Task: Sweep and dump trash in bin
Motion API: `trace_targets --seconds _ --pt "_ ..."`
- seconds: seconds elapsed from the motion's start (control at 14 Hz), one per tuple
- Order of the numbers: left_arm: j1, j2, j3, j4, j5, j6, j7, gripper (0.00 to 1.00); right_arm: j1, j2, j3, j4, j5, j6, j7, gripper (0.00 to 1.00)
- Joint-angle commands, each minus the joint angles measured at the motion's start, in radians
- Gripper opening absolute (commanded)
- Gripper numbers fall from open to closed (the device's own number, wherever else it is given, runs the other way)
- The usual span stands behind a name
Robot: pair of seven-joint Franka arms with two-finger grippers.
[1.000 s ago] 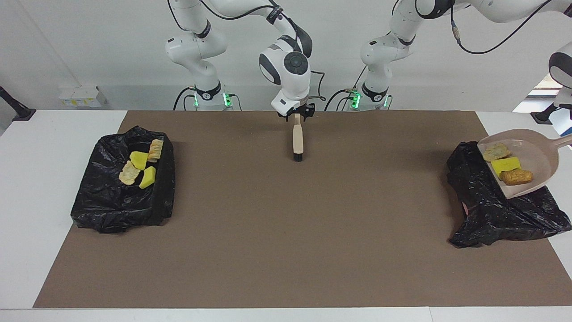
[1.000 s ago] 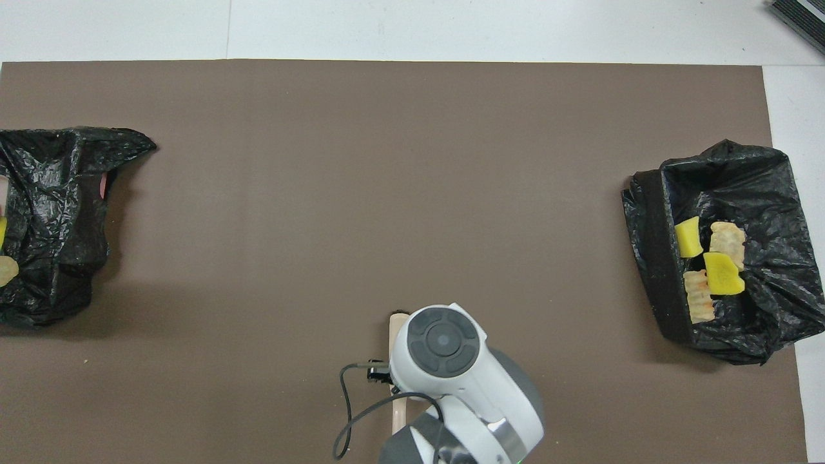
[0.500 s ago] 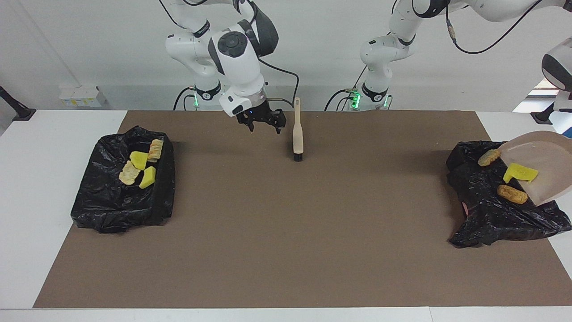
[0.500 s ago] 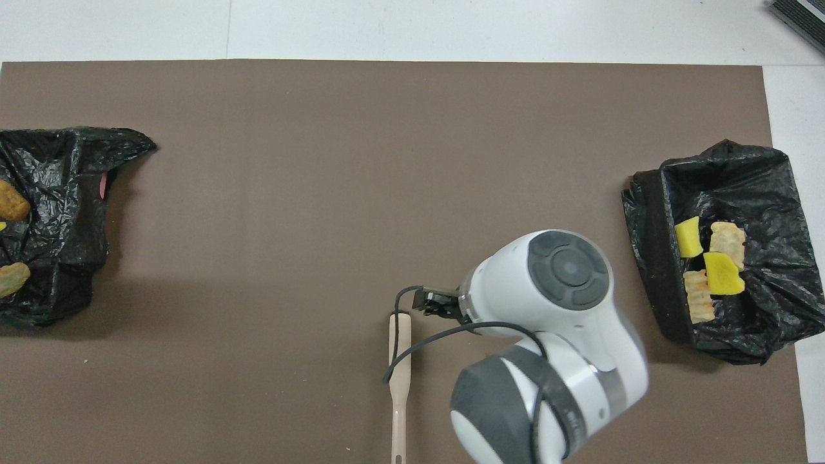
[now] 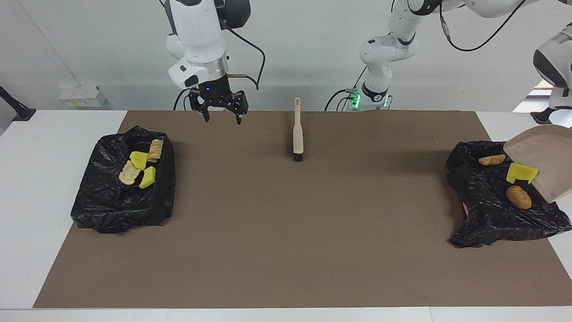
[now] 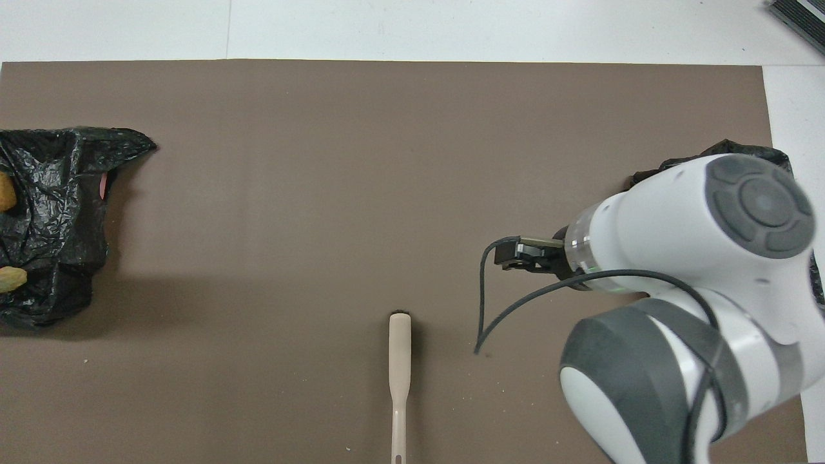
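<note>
Only the facing view showed the tilted dustpan [image 5: 543, 161] over the bin bag [image 5: 487, 214]; right gripper [image 5: 222, 117] jaws wide, empty; left jaws unseen.

Brown mat [image 5: 286, 232] open between two black bags; only brush [image 5: 297, 134] lies mid-table, near robots.

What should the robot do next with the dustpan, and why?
Probably tip the dustpan a little steeper over the black bag. The yellow piece looks to be at the pan's edge, while the two brownish lumps lie on the bag. The brush lies on the mat, and the right tool hangs open, waiting.
</note>
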Motion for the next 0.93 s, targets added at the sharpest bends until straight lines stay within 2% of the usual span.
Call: trace_targets --seconds 0.0,0.14,0.43,0.71,0.86 --pt "-0.056 -0.019 0.004 0.007 0.033 -0.078 -0.051 0.00 -0.022 0.039 0.003 0.113 -0.072 -0.124 -0.022 1.00" --pt "-0.088 -0.033 0.000 0.004 0.023 -0.134 -0.074 0.00 -0.028 0.056 0.002 0.168 -0.073 -0.146 -0.024 1.00" --pt "-0.169 -0.049 -0.004 -0.012 -0.036 -0.268 -0.151 0.00 -0.074 0.053 0.002 0.164 -0.055 -0.133 -0.022 1.00" --pt "-0.189 -0.081 -0.004 -0.048 -0.236 -0.355 -0.321 0.00 -0.121 0.055 -0.003 0.156 0.011 -0.094 -0.022 1.00" --pt "-0.182 -0.149 -0.004 -0.152 -0.362 -0.348 -0.458 0.00 -0.129 0.052 -0.004 0.161 0.014 -0.087 -0.024 1.00"
